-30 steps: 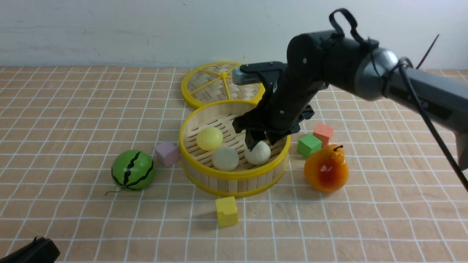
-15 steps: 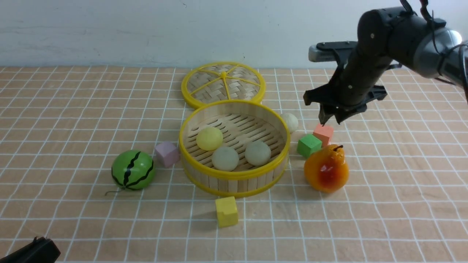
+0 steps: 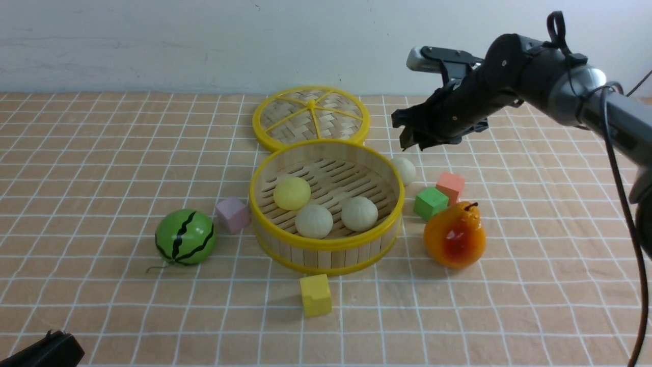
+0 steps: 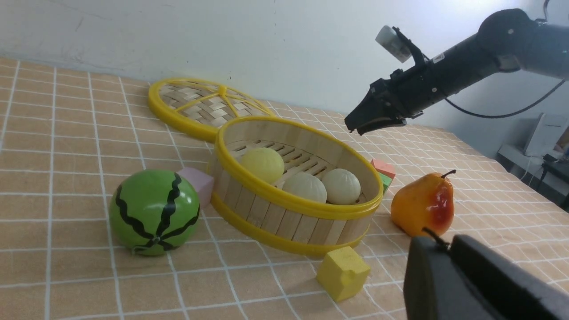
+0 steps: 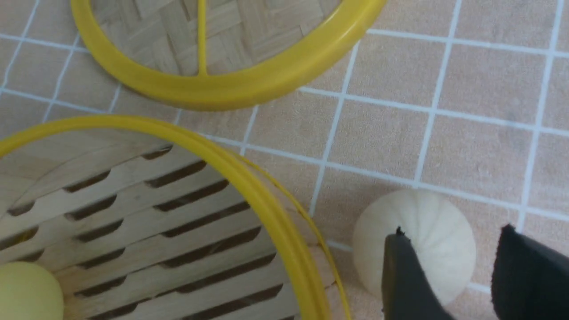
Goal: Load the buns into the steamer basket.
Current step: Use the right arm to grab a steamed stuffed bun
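The steamer basket [image 3: 326, 245] stands mid-table and holds three buns: a pale yellow one [image 3: 292, 193] and two off-white ones [image 3: 314, 221] [image 3: 359, 213]. Another off-white bun [image 3: 405, 169] lies on the table just outside the basket's far right rim. My right gripper [image 3: 410, 140] hangs open in the air above and slightly behind that bun, holding nothing. In the right wrist view the pleated bun [image 5: 426, 222] shows below the spread fingers of the gripper [image 5: 452, 231], beside the basket rim [image 5: 249, 178]. My left gripper [image 4: 444, 242] is shut and empty, well above the table's near left corner.
The woven lid [image 3: 310, 117] lies flat behind the basket. A watermelon ball [image 3: 185, 237] and pink cube [image 3: 232, 214] sit left of it. A green cube [image 3: 430, 203], orange-red cube [image 3: 450, 187] and pear [image 3: 455, 235] crowd its right side. A yellow cube [image 3: 315, 295] lies in front.
My right gripper let go of a bun inside the basket, rose out, swung right, then came back left above the bun outside the rim. The left arm stayed put.
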